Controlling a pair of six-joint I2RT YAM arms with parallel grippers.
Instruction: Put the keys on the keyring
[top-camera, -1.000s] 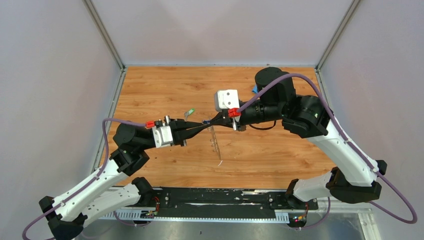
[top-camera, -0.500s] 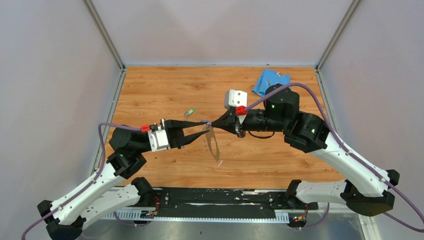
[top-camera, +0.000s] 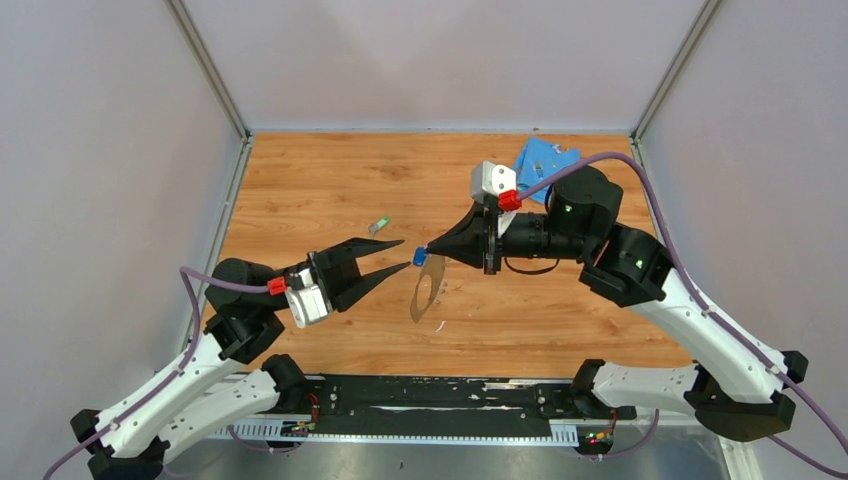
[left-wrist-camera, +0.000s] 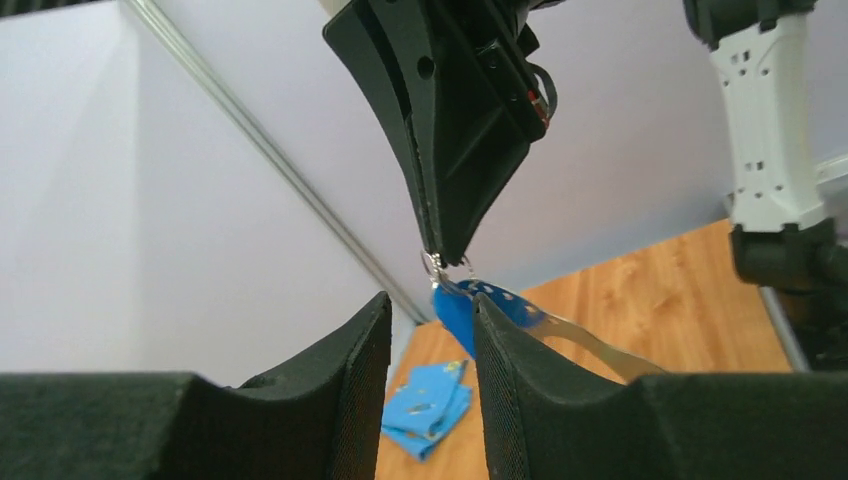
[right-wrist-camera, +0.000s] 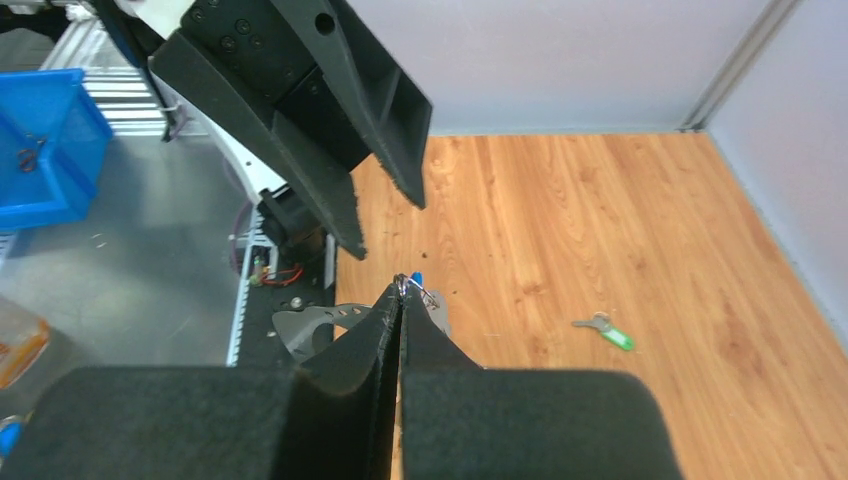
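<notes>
Top external: the right jaws are pinched shut on the top of the keyring (top-camera: 434, 266). It hangs in the air above the desk (top-camera: 300, 180), between the two arms. The blue key (top-camera: 419, 257) sits right at the pinch point. The left jaws stand partly spread and empty, tips just beside the blue key; we see no contact. The green key (top-camera: 380, 226) lies on the desk behind the left jaws, apart from both arms.

Left wrist: the blue key head shows just past the gap between the left fingers (left-wrist-camera: 330, 350). We cannot tell whether it is fully threaded on the keyring.

Risks, as we judge them:
- The grip is a thin tip pinch. A nudge from the left jaws could twist the keyring or knock it loose.
- If the blue key is only half on, any swing of the keyring could shed it.
- The green key lies flat and is small. The jaws could skate over it or push it away.
- The arms are close together, so reaching for the green key risks a clash.
</notes>
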